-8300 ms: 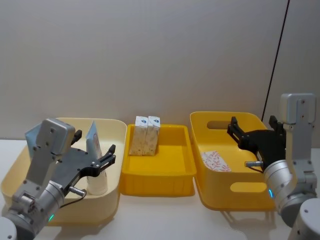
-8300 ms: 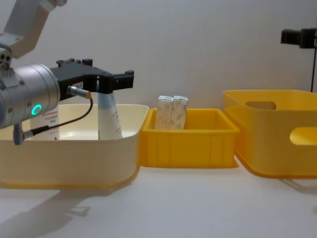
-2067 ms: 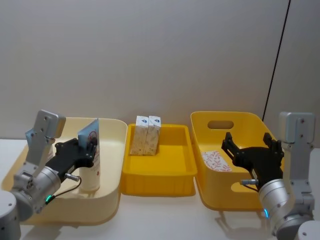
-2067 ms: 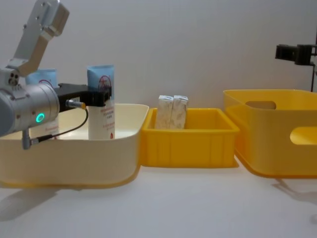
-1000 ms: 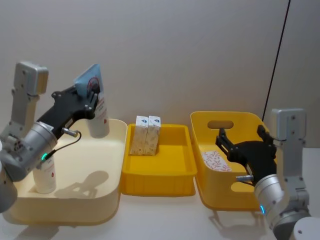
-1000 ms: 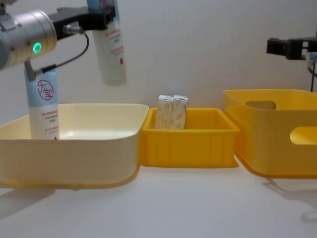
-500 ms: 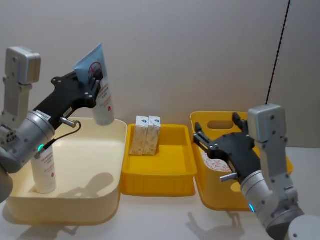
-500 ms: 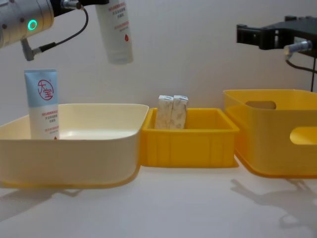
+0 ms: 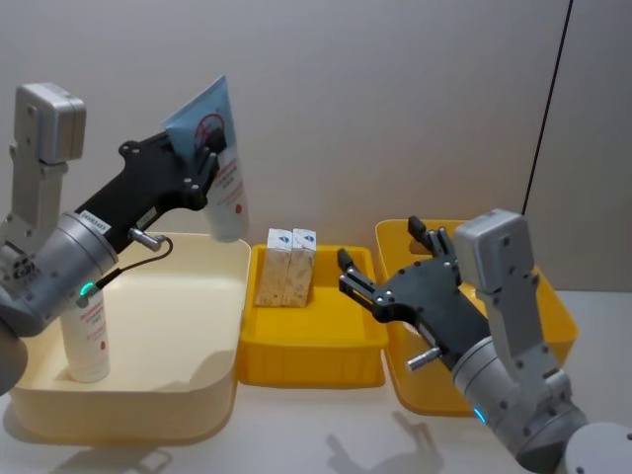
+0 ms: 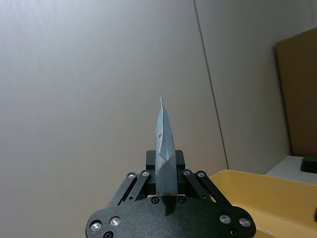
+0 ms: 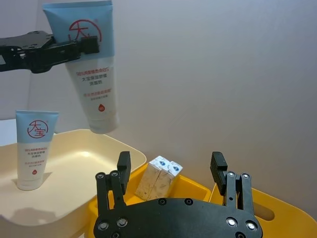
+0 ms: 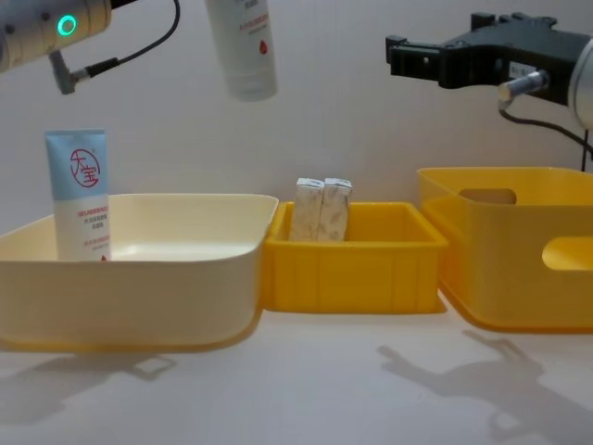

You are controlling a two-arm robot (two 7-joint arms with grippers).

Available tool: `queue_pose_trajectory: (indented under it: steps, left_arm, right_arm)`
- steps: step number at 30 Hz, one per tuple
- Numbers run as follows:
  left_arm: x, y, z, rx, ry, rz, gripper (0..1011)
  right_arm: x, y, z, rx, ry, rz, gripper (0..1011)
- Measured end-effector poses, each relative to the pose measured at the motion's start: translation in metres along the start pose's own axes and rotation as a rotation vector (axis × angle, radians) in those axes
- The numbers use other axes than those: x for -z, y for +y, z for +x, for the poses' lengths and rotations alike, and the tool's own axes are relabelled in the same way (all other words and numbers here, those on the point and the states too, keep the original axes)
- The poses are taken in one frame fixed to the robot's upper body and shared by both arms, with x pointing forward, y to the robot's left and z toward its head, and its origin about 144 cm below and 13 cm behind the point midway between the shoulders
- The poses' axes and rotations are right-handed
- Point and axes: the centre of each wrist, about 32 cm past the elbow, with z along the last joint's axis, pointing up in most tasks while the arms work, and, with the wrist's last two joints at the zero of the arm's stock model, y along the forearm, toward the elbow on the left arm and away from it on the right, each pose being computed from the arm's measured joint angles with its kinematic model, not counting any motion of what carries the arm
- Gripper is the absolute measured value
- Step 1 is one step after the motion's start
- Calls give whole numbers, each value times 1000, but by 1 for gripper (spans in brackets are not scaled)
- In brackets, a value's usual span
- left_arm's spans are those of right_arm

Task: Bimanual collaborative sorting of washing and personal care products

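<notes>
Blue-white, red-logoed tubes (image 9: 230,204), speckled beige cartons (image 9: 286,271), yellow tray (image 9: 308,361), cream bin (image 9: 148,397).

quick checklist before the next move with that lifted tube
1. Grip: the left gripper is shut on the held tube near its flat end, cap hanging down. Ok.
2. Height: the tube hangs above the rim of the cream bin. Ok.
3. Receiver: the right gripper is open and raised at the right bin's left side, facing the tube. Ok.
4. Contact: the right gripper has not reached the tube; there is a gap between them. Not ok.
5. Path: the cartons stand upright in the tray's back left corner, well below the tube. Ok.
6. Room in the right bin: the arm hides its inside. Cannot tell.
</notes>
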Motion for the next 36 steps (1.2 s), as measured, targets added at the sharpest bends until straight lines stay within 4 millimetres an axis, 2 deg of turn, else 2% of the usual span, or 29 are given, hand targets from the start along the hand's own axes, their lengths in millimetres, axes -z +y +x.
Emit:
queue_pose_trajectory:
  steps: [20,36]
  left_arm:
    - [-16,-2,-6,107,-37,-25,199]
    - [-14,-4,-9,109,-27,-18,197]
  right_arm:
    - [8,29,-18,29,-61,-19,1001]
    - [4,37,-18,-132,-43,-35,1001]
